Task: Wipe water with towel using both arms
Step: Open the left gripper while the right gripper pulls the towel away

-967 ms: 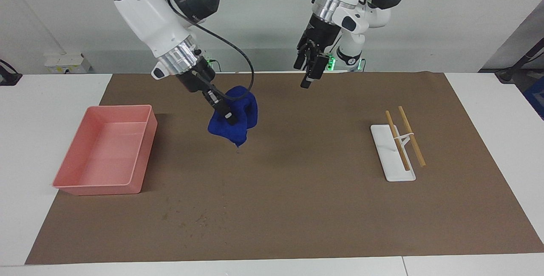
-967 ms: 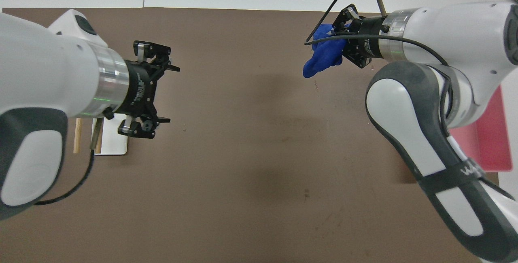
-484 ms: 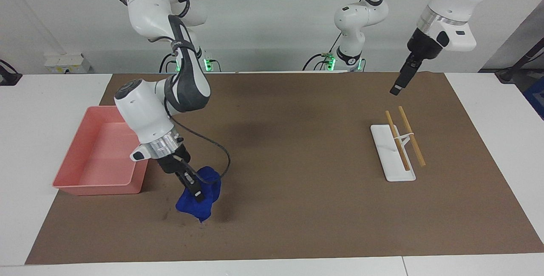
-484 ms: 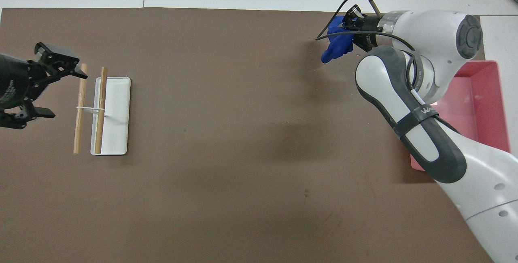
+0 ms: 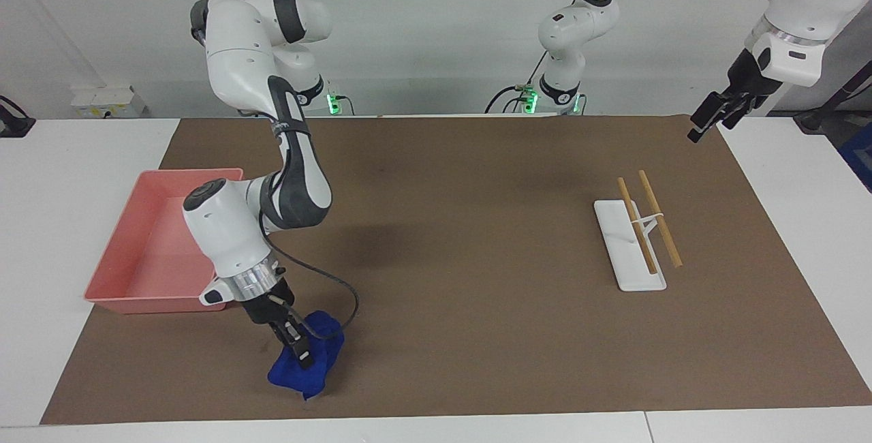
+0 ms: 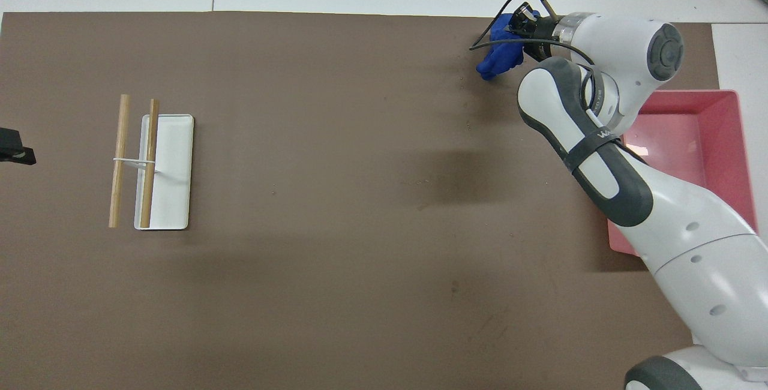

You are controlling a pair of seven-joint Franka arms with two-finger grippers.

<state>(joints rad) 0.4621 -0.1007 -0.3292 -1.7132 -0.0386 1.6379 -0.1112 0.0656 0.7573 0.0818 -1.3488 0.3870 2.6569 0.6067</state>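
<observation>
The blue towel point(image 5: 304, 369) point(image 6: 497, 59) hangs bunched from my right gripper point(image 5: 302, 356) point(image 6: 519, 23), which is shut on its upper folds. Its lower end touches the brown mat point(image 5: 477, 334) close to the mat's edge farthest from the robots, at the right arm's end. My left gripper point(image 5: 702, 126) is open and holds nothing. It hangs high over the mat's edge at the left arm's end, and only its tip point(image 6: 17, 155) shows in the overhead view. The water does not show plainly; a few faint specks point(image 6: 465, 105) dot the mat beside the towel.
A pink tray point(image 5: 146, 305) point(image 6: 684, 94) stands at the right arm's end, nearer to the robots than the towel and partly under the right arm. A white holder point(image 5: 630, 272) point(image 6: 174, 198) with two wooden chopsticks point(image 5: 661, 221) lies toward the left arm's end.
The right arm carried the towel away from the robots and lowered it onto the mat near its outer edge. The left arm swung away from the middle, out over its own end of the table.
</observation>
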